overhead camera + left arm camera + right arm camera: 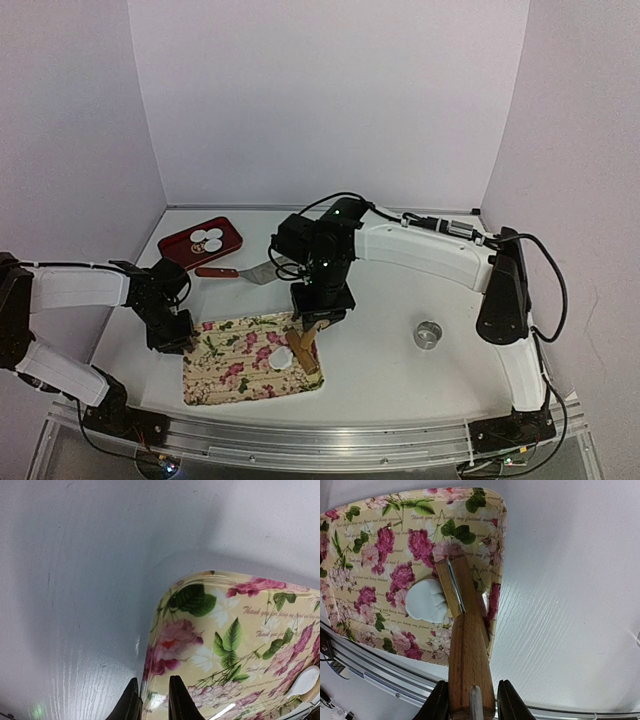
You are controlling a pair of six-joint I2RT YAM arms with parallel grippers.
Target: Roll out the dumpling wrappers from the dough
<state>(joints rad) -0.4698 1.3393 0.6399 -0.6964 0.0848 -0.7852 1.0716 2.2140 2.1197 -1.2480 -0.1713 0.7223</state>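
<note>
Honestly, right gripper is clenched on the rolling pin at the edge of the dough on the floral tray, left gripper pinches the rim — if that pinch slips, the tray skids and the dough rolls lopsided.

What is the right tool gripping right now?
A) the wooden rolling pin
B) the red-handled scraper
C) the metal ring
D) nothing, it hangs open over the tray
A: in the right wrist view the right tool is closed around the handle of the wooden rolling pin, whose far end sits against the dough on the floral tray.
</note>
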